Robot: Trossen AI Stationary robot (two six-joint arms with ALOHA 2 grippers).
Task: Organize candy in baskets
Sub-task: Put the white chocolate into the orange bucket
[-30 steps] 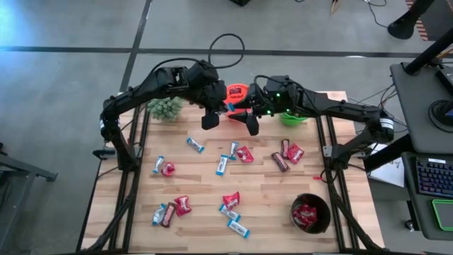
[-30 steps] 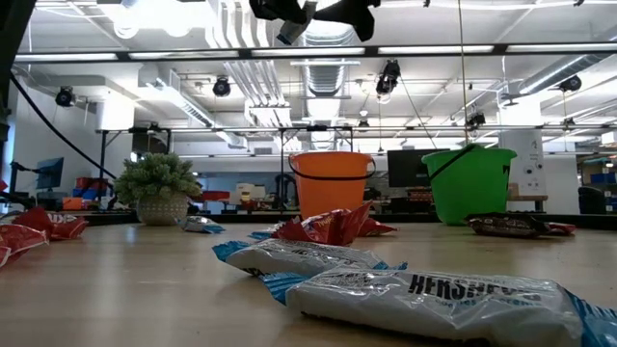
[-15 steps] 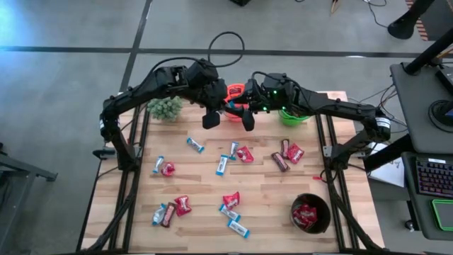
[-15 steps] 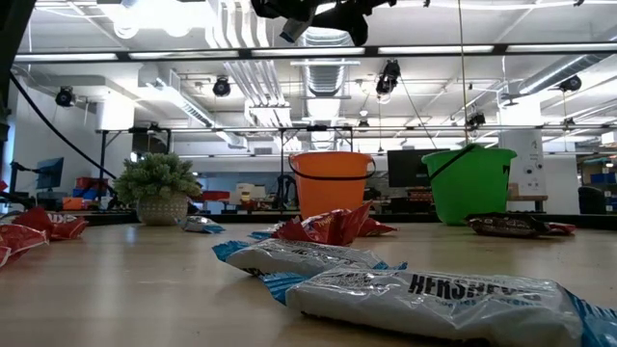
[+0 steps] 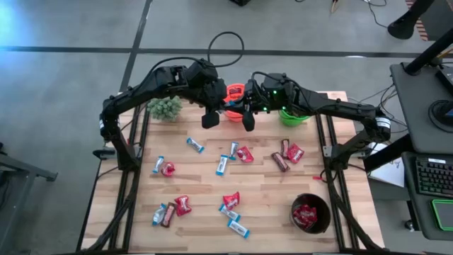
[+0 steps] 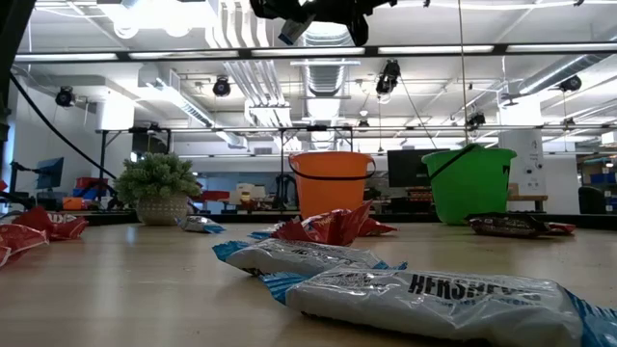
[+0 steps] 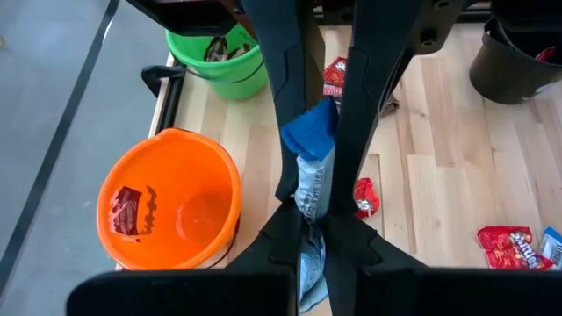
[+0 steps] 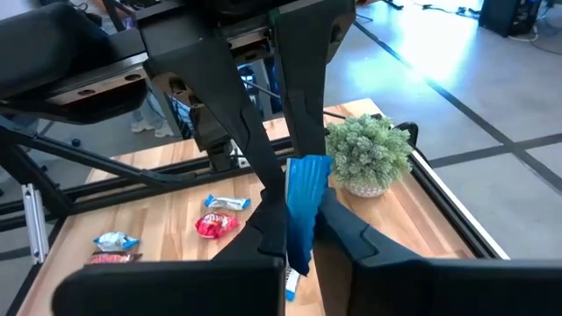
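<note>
Fingers of left gripper [image 7: 312,230] and right gripper [image 8: 299,230] both clamping one blue-and-white bar [image 7: 313,167], apparently a handover. Bar hanging mid-air near orange basket [image 7: 169,212], well above counter [image 5: 262,191], likely destined for a basket. Remaining candy [image 5: 241,154] lying scattered.

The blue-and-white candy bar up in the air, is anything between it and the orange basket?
Nothing visible. Both the left gripper and the right gripper are shut on the blue-and-white candy bar, held above the table beside the orange basket, whose mouth is uncovered, with one wrapper inside.
</note>
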